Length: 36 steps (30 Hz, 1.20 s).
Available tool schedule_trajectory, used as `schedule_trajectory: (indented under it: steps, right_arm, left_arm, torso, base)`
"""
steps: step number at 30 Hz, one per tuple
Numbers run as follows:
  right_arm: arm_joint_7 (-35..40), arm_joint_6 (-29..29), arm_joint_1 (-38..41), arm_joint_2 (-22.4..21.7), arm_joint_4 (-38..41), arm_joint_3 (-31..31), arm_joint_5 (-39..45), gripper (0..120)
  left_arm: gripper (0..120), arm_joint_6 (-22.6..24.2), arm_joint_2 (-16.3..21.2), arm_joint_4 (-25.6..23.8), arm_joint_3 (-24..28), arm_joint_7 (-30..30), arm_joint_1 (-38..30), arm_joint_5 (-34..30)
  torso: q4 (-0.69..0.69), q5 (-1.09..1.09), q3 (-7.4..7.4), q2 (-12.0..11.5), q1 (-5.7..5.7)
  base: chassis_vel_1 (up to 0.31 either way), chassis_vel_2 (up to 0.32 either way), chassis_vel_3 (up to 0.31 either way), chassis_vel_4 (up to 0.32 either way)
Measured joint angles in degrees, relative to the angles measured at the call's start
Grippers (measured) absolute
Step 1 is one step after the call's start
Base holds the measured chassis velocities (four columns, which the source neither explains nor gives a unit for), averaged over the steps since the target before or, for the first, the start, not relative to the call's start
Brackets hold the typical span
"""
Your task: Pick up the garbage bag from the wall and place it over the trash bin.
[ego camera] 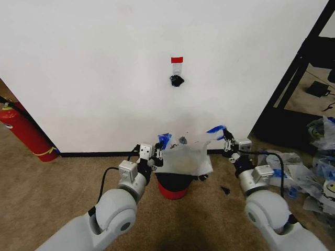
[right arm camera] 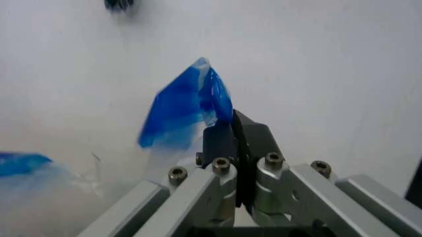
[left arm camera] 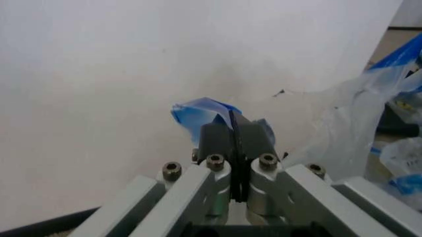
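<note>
Two grippers are at work, one on each side of the bag (ego camera: 183, 157), and both are clamped tight on its blue handles. Nearest us, the left gripper (ego camera: 159, 148) sits low before the wall, jaws pressed together with a crumple of blue plastic pinched between them; the left wrist view shows the left gripper (left arm camera: 234, 133) closed flat on that handle, the white film of the bag (left arm camera: 343, 123) trailing off to one side. Across from it, the right gripper (ego camera: 226, 139) is clenched on the other handle, and the right wrist view catches the right gripper (right arm camera: 232, 129) nipping a blue flap that stands up above the fingertips. Between them the bag hangs stretched wide, its mouth still held above the top of the bin (ego camera: 173, 184), whose dark body and red base peek out beneath the white plastic on the carpet. Just behind the bin runs the black baseboard (ego camera: 99, 153), and above it the wall (ego camera: 104, 73) with a dark hook (ego camera: 177, 80) under a strip of red tape (ego camera: 177, 59).
</note>
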Motion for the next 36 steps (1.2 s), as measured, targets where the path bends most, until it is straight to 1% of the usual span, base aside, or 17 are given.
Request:
schedule_trajectory:
  steps: [4, 8, 11, 13, 15, 18, 20, 21, 23, 25, 27, 28, 31, 36]
  right_arm:
    - [-0.2, 1.6, 1.1, 0.9, -1.0, -0.5, -0.5, 0]
    - [-0.4, 2.1, 0.6, 1.1, -1.6, -0.5, -0.9, 0]
    - [-0.3, 2.1, 1.4, 1.0, -1.9, -0.6, 0.7, 0]
    - [-0.2, 2.1, 1.8, 0.9, -1.9, -0.8, 1.0, 0]
    - [0.0, 2.1, 4.4, -0.2, -1.5, -1.5, 3.5, 0]
    - [1.5, 0.7, 8.2, -2.1, 0.1, -2.2, 8.8, 0]
    - [2.0, 0.3, 8.8, -2.4, 0.5, -2.3, 9.9, 0]
    - [3.3, -0.7, 9.9, -3.2, 1.6, -2.3, 12.8, 0]
    - [4.9, -2.1, 10.5, -4.1, 3.4, -2.3, 16.1, 0]
    - [6.9, -3.5, 10.9, -5.2, 5.9, -1.8, 20.9, 0]
    - [7.9, -3.9, 11.1, -5.9, 7.2, -1.6, 23.8, 0]
    - [7.9, -3.9, 11.1, -5.9, 7.2, -1.6, 23.8, 0]
    - [8.8, -4.0, 12.3, -6.1, 7.5, -1.7, 27.2, 0]
    - [9.8, -4.0, 14.8, -4.3, 4.6, -3.5, 29.2, 0]
  left_arm:
    - [0, -1.1, -0.5, 1.5, -0.1, 0.0, -1.2, 0.6]
    - [0, -2.4, -0.8, 2.2, 0.2, 0.5, -0.6, 1.0]
    - [0, -2.7, -2.1, 3.4, 1.1, 0.6, -1.2, 1.5]
    - [0, -2.6, -2.3, 3.6, 1.2, 0.6, -1.7, 1.4]
    - [0, -1.5, -3.1, 3.7, 1.5, -0.5, -5.4, -0.5]
    - [0, 0.1, -2.0, 2.3, 0.7, -1.9, -9.7, -4.8]
    - [0, 0.3, -1.6, 2.0, 0.5, -2.0, -10.1, -5.3]
    - [0, 0.9, -0.8, 0.9, -0.2, -2.5, -10.6, -6.9]
    - [0, 1.6, -0.4, -0.5, -0.8, -3.0, -10.5, -8.1]
    - [0, 2.1, -0.1, -2.6, -1.7, -3.1, -9.3, -8.8]
    - [0, 2.2, 0.2, -3.6, -2.2, -3.1, -8.4, -8.8]
    - [0, 2.2, 0.2, -3.6, -2.2, -3.1, -8.4, -8.8]
    - [0, 2.2, 0.4, -4.0, -2.8, -3.1, -7.9, -8.8]
    - [0, 2.0, 0.0, -3.0, -3.5, -3.1, -6.5, -8.6]
  torso:
    - [0.0, -0.01, 0.0, 0.0, 0.0]
    - [-0.01, 0.01, 0.0, 0.0, 0.0]
    - [0.01, 0.0, 0.0, 0.0, 0.0]
    - [0.01, 0.0, 0.0, 0.0, 0.0]
    - [0.0, 0.0, 0.01, 0.0, 0.0]
    - [-0.01, 0.01, 0.0, 0.0, 0.0]
    - [0.0, 0.02, 0.01, 0.0, 0.0]
    - [0.02, 0.01, 0.01, 0.0, 0.0]
    - [0.03, 0.0, 0.01, 0.0, 0.0]
    - [0.0, 0.0, 0.0, 0.0, 0.0]
    - [0.0, 0.0, 0.0, 0.0, 0.0]
    - [0.0, 0.0, 0.0, 0.0, 0.0]
    - [0.0, 0.0, 0.0, 0.0, 0.0]
    - [-0.01, 0.01, 0.0, 0.0, 0.0]
  base:
    - [0.0, 0.0, 0.0, 0.0]
    - [0.0, 0.0, 0.0, 0.0]
    - [0.0, 0.0, 0.0, 0.0]
    - [0.0, 0.0, 0.0, 0.0]
    - [0.0, 0.0, 0.0, 0.0]
    - [0.0, 0.0, 0.0, 0.0]
    - [0.0, 0.0, 0.0, 0.0]
    - [0.0, 0.0, 0.0, 0.0]
    - [0.0, 0.0, 0.0, 0.0]
    - [0.0, 0.0, 0.0, 0.0]
    - [0.0, 0.0, 0.0, 0.0]
    - [0.0, 0.0, 0.0, 0.0]
    - [0.0, 0.0, 0.0, 0.0]
    - [0.0, 0.0, 0.0, 0.0]
